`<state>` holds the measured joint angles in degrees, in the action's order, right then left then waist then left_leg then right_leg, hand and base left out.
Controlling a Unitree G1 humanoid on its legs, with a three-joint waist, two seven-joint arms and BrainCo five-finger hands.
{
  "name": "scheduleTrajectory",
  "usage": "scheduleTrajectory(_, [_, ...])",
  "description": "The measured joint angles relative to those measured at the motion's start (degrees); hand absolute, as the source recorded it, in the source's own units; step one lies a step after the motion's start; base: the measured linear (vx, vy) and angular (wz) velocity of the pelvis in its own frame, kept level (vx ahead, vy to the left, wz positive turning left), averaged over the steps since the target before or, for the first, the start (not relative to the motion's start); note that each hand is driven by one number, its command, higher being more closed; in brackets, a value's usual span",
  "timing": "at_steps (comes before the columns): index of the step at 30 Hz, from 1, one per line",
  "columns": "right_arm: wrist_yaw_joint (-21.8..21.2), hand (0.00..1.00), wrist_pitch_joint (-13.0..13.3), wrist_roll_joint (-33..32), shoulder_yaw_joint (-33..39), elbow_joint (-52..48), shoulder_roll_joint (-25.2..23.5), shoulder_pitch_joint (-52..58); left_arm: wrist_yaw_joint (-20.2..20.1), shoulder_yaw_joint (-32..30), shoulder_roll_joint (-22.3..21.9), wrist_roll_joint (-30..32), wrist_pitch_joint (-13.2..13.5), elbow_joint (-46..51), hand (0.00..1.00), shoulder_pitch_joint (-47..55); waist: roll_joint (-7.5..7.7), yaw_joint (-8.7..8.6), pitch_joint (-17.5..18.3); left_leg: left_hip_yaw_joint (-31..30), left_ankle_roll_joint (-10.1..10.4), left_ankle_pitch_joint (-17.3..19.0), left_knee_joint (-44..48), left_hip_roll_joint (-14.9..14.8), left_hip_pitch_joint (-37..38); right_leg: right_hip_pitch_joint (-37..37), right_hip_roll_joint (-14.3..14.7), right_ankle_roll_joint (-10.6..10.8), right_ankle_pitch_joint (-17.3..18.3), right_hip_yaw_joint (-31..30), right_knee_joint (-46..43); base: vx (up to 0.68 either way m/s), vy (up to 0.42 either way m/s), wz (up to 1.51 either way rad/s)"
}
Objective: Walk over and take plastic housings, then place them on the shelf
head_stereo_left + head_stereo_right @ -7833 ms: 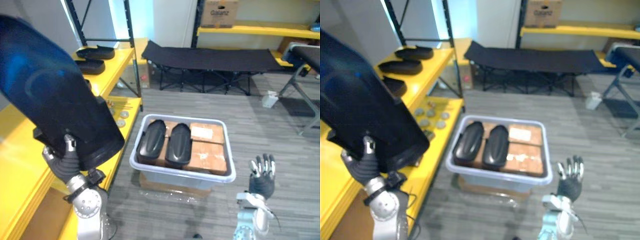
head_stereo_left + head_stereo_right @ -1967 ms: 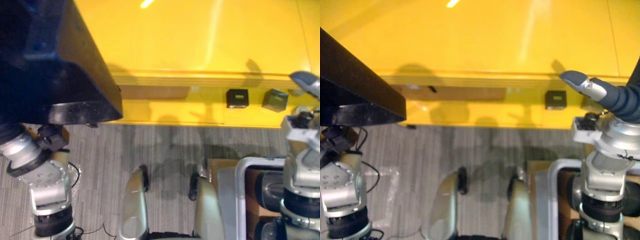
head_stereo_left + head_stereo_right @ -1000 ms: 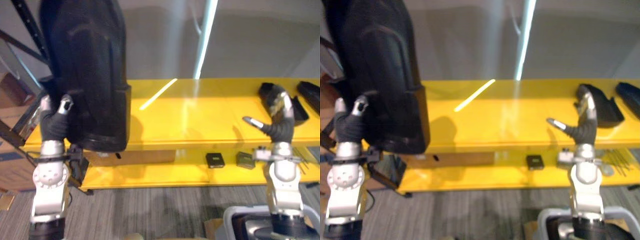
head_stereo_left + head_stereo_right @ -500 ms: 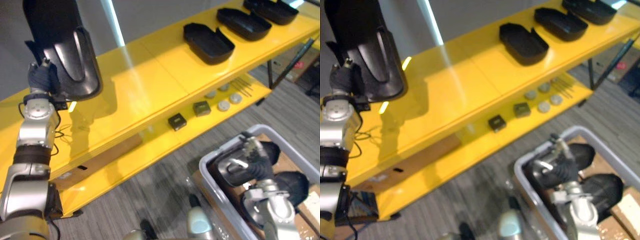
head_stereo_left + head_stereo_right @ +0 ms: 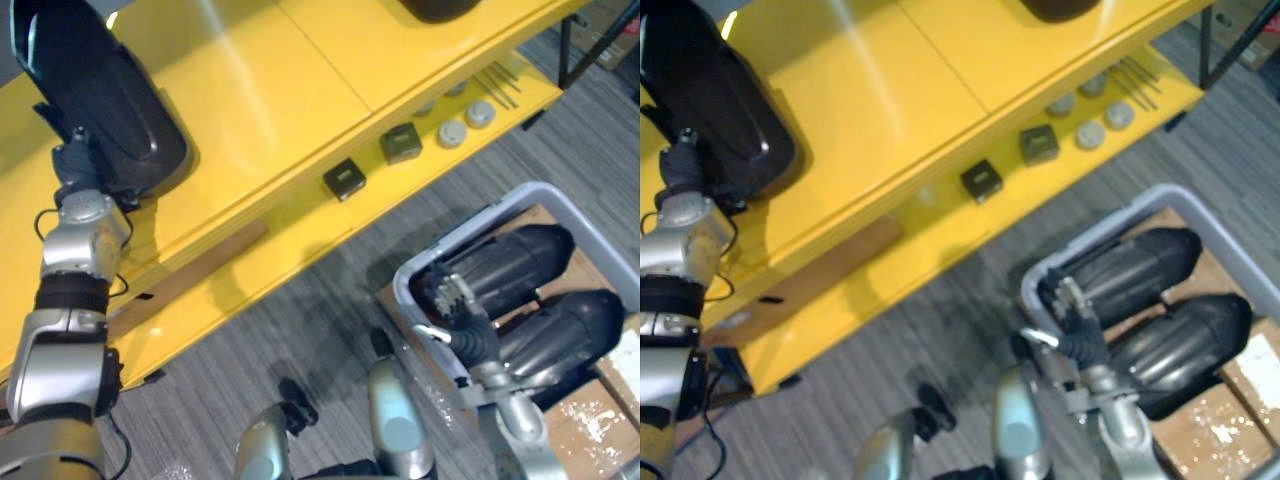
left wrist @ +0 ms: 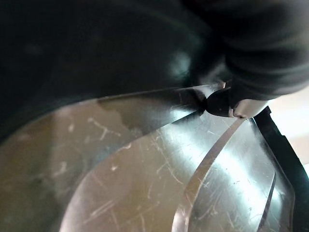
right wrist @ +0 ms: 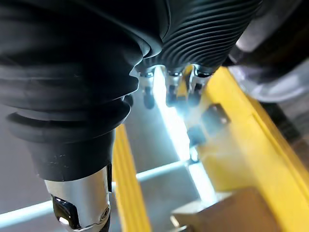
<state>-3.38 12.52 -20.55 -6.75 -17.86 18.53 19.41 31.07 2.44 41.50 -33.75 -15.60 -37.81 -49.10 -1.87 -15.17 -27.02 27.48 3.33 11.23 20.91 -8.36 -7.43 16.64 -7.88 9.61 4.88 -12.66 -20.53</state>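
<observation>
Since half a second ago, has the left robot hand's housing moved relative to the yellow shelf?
Yes. The black housing in the left robot hand has come down toward the yellow shelf, now close over its top.

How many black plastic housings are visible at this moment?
4. One housing, held by the left hand, at the upper shelf; one cut off at the picture's top edge; two in the grey bin. More may be hidden.

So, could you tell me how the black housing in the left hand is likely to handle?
Probably stiff: the black housing holds its moulded shape with the left hand gripping just one end. Likely light for its bulk, being a hollow shell. Its glossy surface may let it slide on the smooth yellow shelf.
</observation>
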Motion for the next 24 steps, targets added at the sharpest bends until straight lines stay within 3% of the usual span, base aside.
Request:
scheduleTrajectory(1, [0.3, 0.00, -0.1, -0.7, -0.2, -0.1, 0.0, 0.2, 0.3, 0.0, 0.0, -0.2, 0.0, 0.5, 1.00, 0.2, 0.00, 0.05, 0.0, 0.1, 0.0, 0.1, 0.1, 0.0, -0.1, 0.2, 0.0, 0.0, 0.1, -0.1, -0.2, -0.04, 0.007, 0.01])
scheduleTrajectory(2, [1.0, 0.00, -0.5, -1.5, -0.3, -0.1, 0.0, 0.6, 0.6, 0.0, -0.1, -0.2, -0.1, 1.1, 0.00, 0.2, -0.01, 0.04, 0.0, 0.2, -0.2, 0.2, 0.8, -0.1, -0.7, 0.8, -0.1, 0.1, 0.3, -0.1, -0.9, -0.04, 0.003, -0.02])
scheduleTrajectory(6, [1.1, 0.00, -2.4, -2.4, -0.3, -1.1, 0.1, 1.6, 2.3, -0.2, -0.3, -0.2, -0.7, 1.8, 0.00, 0.8, -0.30, 0.08, -0.1, 1.4, -0.2, 0.6, 1.6, 0.0, -0.5, 1.7, -0.2, 0.3, 1.1, -1.2, -3.0, -0.03, 0.005, -0.06])
scheduleTrajectory(11, [0.8, 0.00, -2.4, -2.5, -1.4, -3.6, 1.2, 3.5, 2.5, -2.2, -0.7, -0.2, -1.6, 2.9, 0.00, 1.9, -0.77, -0.06, 0.1, 2.7, -0.2, 0.5, 1.7, -0.1, -0.2, 2.4, -0.3, 0.3, 1.2, -1.9, -3.9, 0.00, 0.004, -0.08])
scheduleTrajectory(16, [0.8, 0.00, -2.4, -3.4, -1.2, -3.8, 2.4, 5.0, 2.8, -2.3, -1.0, 0.2, -1.6, 2.9, 0.00, 2.0, -2.68, -0.17, 1.3, 3.2, -0.2, 0.5, 1.6, 0.1, 0.5, 2.2, -0.6, 0.3, 1.2, -2.1, -4.2, 0.00, 0.005, -0.03])
scheduleTrajectory(18, [0.4, 0.00, -2.4, -3.5, -1.2, -3.8, 2.8, 5.2, 4.3, -2.9, -1.0, 0.8, -1.6, 2.9, 0.00, 2.0, -3.71, -0.46, 2.0, 3.3, -0.2, 0.5, 1.6, 0.3, 0.6, 2.2, -0.7, 0.4, 1.2, -2.1, -4.5, 0.00, 0.000, 0.00])
scheduleTrajectory(24, [-0.5, 0.00, -2.4, -4.6, -1.1, -3.7, 3.2, 6.3, 9.5, -4.7, -0.8, 3.3, -1.6, 2.9, 0.00, 2.1, -4.36, -1.47, 4.7, 3.4, -0.2, 0.6, 1.4, 0.3, 1.6, 1.3, -0.8, 0.5, 1.4, -2.1, -4.5, -0.02, -0.002, 0.00])
